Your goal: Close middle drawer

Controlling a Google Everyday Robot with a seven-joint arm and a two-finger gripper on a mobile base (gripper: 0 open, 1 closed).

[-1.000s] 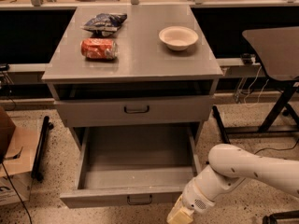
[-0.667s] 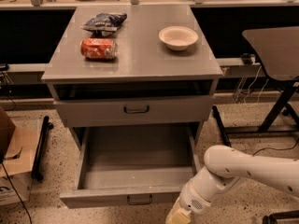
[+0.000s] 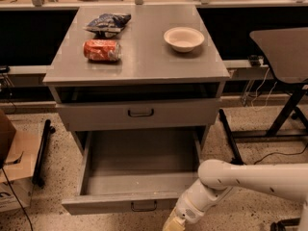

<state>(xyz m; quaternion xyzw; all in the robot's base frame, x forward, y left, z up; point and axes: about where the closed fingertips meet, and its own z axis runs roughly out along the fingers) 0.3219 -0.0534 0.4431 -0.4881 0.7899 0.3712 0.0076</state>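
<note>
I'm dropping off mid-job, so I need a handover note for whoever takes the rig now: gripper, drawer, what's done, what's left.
Gripper: low at the bottom edge of the view, by the right end of the middle drawer's front. Whether it touches the front cannot be told.
Middle drawer: pulled far out, nothing visible inside. Its loop handle is free, to the left of the gripper.
Done: the arm is down at drawer level; no closing is visible.
Left: probably set the gripper against the front and push straight in until the drawer is shut.

Smooth white rounded arm (image 3: 250,177) with small dark dots, yellowish hand (image 3: 172,224) at the bottom edge
</note>
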